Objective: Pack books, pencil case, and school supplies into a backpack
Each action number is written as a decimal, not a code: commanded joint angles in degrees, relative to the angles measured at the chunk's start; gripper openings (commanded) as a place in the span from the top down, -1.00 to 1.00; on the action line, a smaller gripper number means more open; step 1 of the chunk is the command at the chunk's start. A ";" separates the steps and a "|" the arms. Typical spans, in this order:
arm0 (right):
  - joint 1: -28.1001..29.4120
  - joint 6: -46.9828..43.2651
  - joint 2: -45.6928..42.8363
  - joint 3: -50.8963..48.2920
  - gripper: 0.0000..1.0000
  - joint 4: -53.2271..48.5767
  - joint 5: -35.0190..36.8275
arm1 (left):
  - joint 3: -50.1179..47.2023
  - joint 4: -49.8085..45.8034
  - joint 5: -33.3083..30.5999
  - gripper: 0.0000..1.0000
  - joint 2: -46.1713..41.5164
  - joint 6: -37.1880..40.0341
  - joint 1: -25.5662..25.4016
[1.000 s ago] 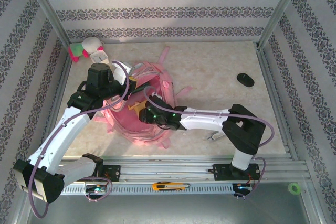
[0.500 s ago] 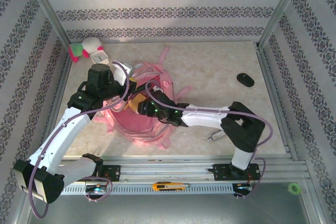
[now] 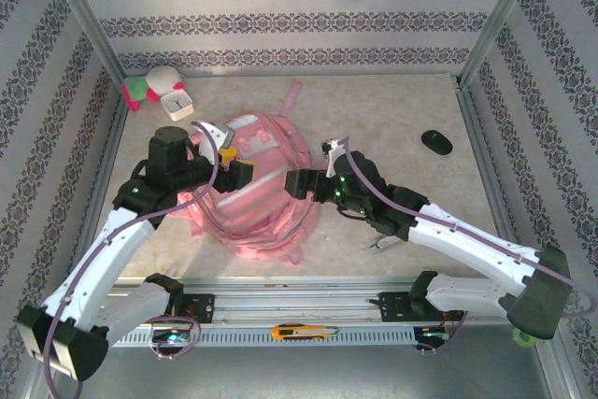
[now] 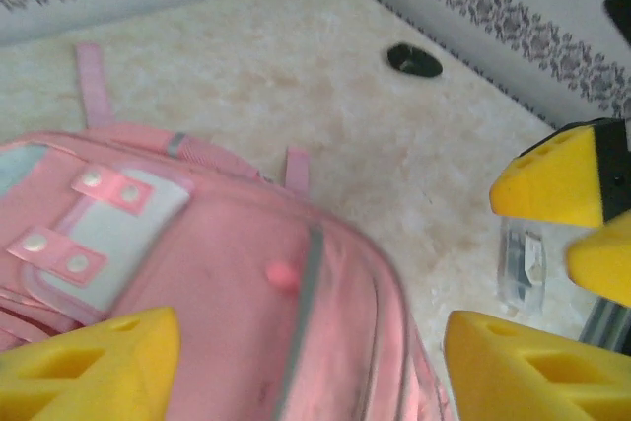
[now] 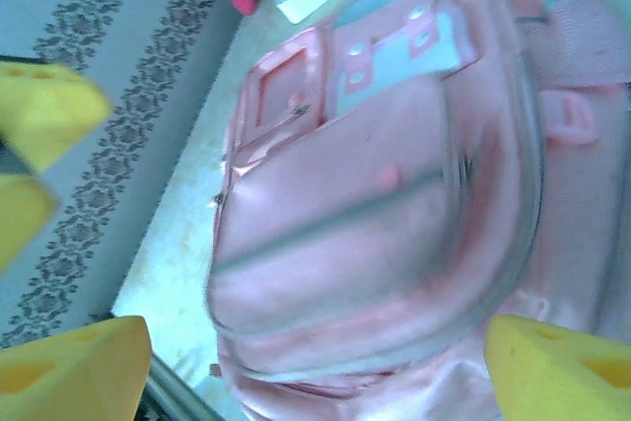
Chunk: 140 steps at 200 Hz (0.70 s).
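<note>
Hovering above one pink backpack (image 3: 257, 205): left pincer (image 4: 311, 367) spread wide, right pincer (image 5: 315, 367) spread wide, bag directly beneath both.

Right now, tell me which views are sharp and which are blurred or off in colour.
Top view: sharp and evenly lit, with the backpack clearly outlined. Left wrist view: the near pink fabric is soft and smeared, while the far black oval object is crisper. Right wrist view: there is a bluish cast, and the backpack is streaked with blur.
</note>
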 commanded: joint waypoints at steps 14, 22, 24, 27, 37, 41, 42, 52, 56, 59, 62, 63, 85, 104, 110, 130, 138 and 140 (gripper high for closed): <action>-2.52 -7.15 3.58 8.34 -0.77 -14.32 -0.38 | 0.00 -2.26 -13.27 -0.45 -1.14 -10.30 1.06; -3.17 -7.52 5.83 9.39 -0.77 -15.34 -0.38 | -0.30 -4.05 -16.13 -0.45 -0.11 -12.28 1.33; -3.38 -7.55 6.39 9.63 -0.77 -15.51 -0.45 | -0.45 -4.51 -16.82 -0.44 0.11 -12.83 1.37; -3.66 -7.53 7.39 9.88 -0.77 -15.59 -0.67 | -0.68 -5.02 -17.76 -0.44 0.56 -13.72 1.52; -4.38 -7.64 10.51 10.29 -0.76 -15.17 -1.42 | -1.82 -6.20 -20.15 -0.44 1.77 -17.05 1.94; -4.57 -7.70 11.83 10.42 -0.76 -14.95 -1.44 | -2.38 -6.44 -21.29 -0.44 2.20 -18.32 2.12; -4.60 -7.67 12.18 10.44 -0.76 -14.92 -1.39 | -2.56 -6.50 -21.56 -0.44 2.26 -18.68 2.15; -4.86 -7.51 15.46 10.65 -0.74 -14.42 -1.37 | -4.52 -6.67 -23.50 -0.44 3.24 -21.94 2.66; -4.89 -7.55 16.82 10.58 -0.74 -13.86 -1.78 | -5.18 -6.74 -24.18 -0.44 3.56 -23.10 2.86; -4.95 -7.56 17.88 10.48 -0.73 -13.46 -2.15 | -5.92 -6.74 -24.66 -0.44 3.76 -23.92 3.06; -4.95 -7.50 18.86 10.35 -0.71 -12.91 -2.48 | -6.62 -6.74 -25.26 -0.43 3.90 -24.93 3.17; -4.96 -7.49 19.17 10.32 -0.71 -12.76 -2.53 | -6.88 -6.70 -25.43 -0.43 3.99 -25.20 3.16; -5.24 -7.00 26.06 9.74 -0.59 -11.14 -3.38 | -13.97 -2.18 -26.75 -0.35 3.69 -30.18 3.38; -5.76 -4.64 30.32 6.98 -0.16 -9.05 -0.95 | -20.23 3.39 -25.38 -0.15 3.94 -32.52 3.27; -6.13 -3.82 31.24 5.67 -0.08 -8.20 -0.32 | -21.73 4.94 -25.15 -0.09 4.38 -33.47 3.28; -7.51 -1.38 32.24 1.02 0.10 -5.67 0.94 | -24.96 10.16 -24.03 0.15 7.72 -35.84 2.09; -7.94 -0.50 31.79 -0.83 0.14 -5.06 1.28 | -25.60 11.98 -23.97 0.23 9.67 -36.39 0.90; -8.07 -0.39 31.60 -1.12 0.15 -4.92 1.42 | -25.65 12.29 -23.99 0.24 10.35 -36.59 0.43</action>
